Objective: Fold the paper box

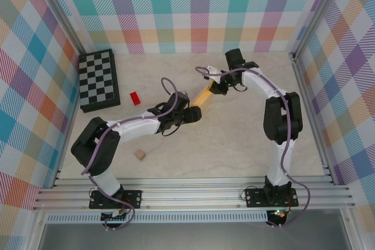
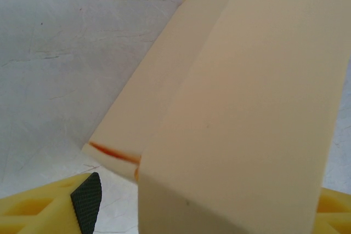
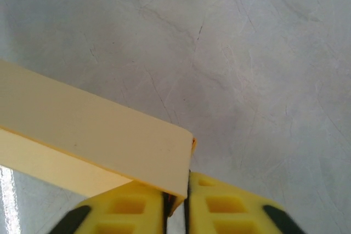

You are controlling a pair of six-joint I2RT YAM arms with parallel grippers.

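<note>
- The paper box is a folded yellow-orange card, held over the middle of the bench between my two arms.
- My right fingers are clenched on a corner edge of the card.
- My left fingers stand released and spread, with the box's other end between them. One dark pad is clear of the card.
- A chessboard and a red block lie to the left, and a tan cube lies nearer me.
</note>
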